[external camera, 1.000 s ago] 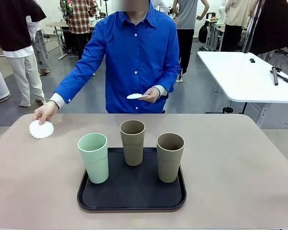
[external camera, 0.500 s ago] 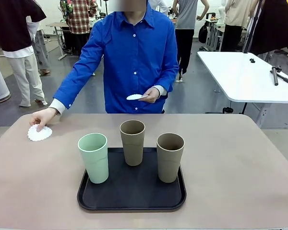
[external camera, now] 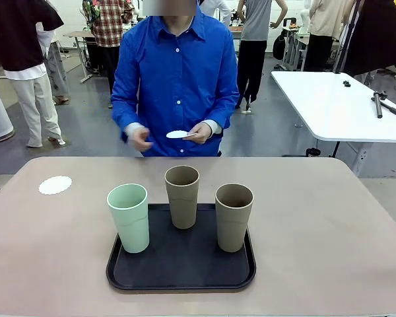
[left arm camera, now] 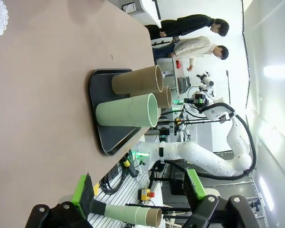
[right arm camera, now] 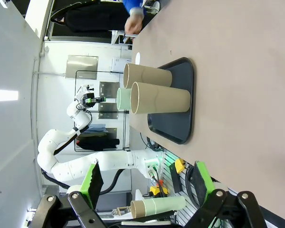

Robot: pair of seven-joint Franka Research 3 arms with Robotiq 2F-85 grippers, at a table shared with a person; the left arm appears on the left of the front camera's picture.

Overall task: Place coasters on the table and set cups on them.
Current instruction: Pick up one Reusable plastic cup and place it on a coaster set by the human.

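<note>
Left gripper [left arm camera: 138,187]: jaws apart, nothing between them. Right gripper [right arm camera: 148,176]: likewise spread and empty.

Table [external camera: 330,231]: we list one tray, three cups and one coaster on it.

Black tray [external camera: 181,267]: carries the mint cup [external camera: 129,216], the tan cup [external camera: 182,195] and the second tan cup [external camera: 233,216], all upright, none shifted.

First coaster [external camera: 55,185]: now flat and alone at the table's far left, well apart from the tray. Half a second ago the person's fingers were on it.

Person's free hand [external camera: 140,139]: withdrawn to the chest, blurred, near the other hand [external camera: 201,131], which holds the remaining coasters [external camera: 178,134].

Status, as we judge it: one coaster of three is placed, a second is likely about to be taken, and no cup yet stands on a coaster.
</note>
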